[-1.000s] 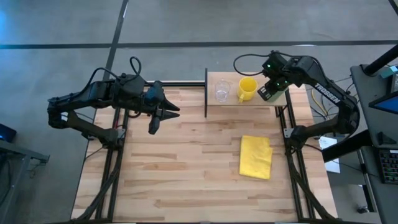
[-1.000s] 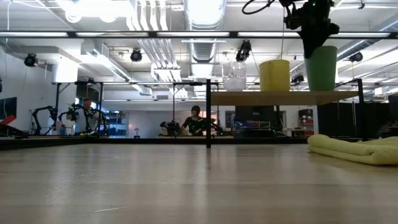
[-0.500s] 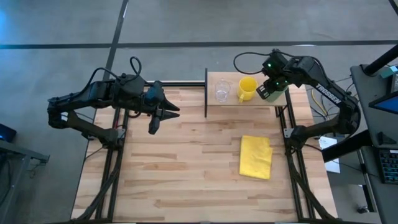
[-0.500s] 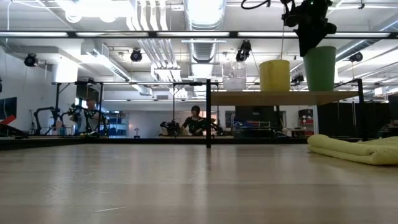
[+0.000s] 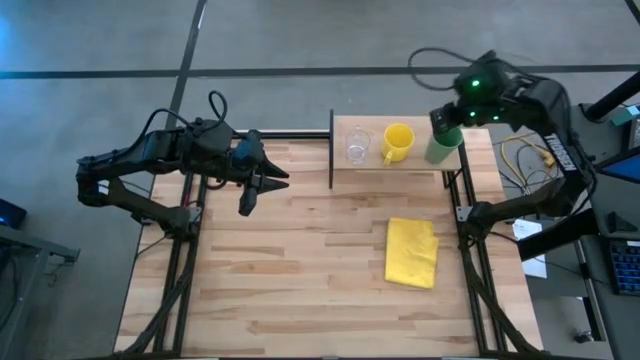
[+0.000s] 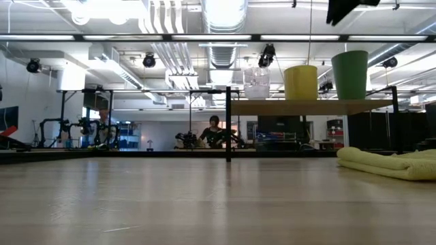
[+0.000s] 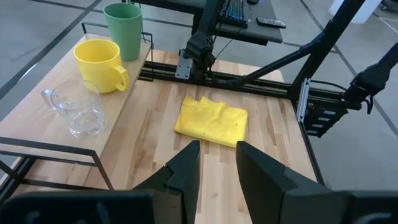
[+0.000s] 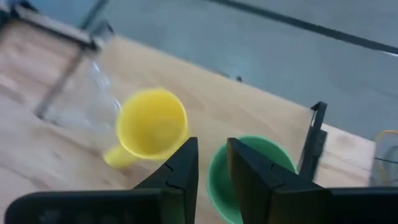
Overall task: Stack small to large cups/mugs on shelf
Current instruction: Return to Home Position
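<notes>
High view: the shelf (image 5: 375, 130) sits at the table's (image 5: 300, 290) far edge, right of centre. Three vessels stand on it in a row, apart from one another: clear cup (image 5: 357, 146), yellow mug (image 5: 398, 142), green cup (image 5: 441, 146), small to large going toward the right arm's side. The right gripper (image 5: 449, 119) hangs over the far rim of the green cup. The left gripper (image 5: 264, 193) hovers over the table's left far part, well apart from the shelf, fingers spread and empty. A yellow cloth (image 5: 412, 252) lies flat on the table, nearer than the shelf. Low view: all three vessels stand upright on the shelf board, the clear cup shortest, the green cup tallest. The right gripper's dark tip shows at the top edge, above the green cup and not touching it; finger gap not readable here. The cloth is rumpled at right on the tabletop. A person (image 6: 214, 132) sits far off in the room behind. Left wrist view: own fingers parted by a narrow gap, nothing between them; shelf, cups and cloth lie ahead. Right wrist view: own fingers a narrow gap apart, gripping nothing; the open mouth of the green cup lies right below them, the yellow mug beside it, the clear cup beyond, blurred.
</notes>
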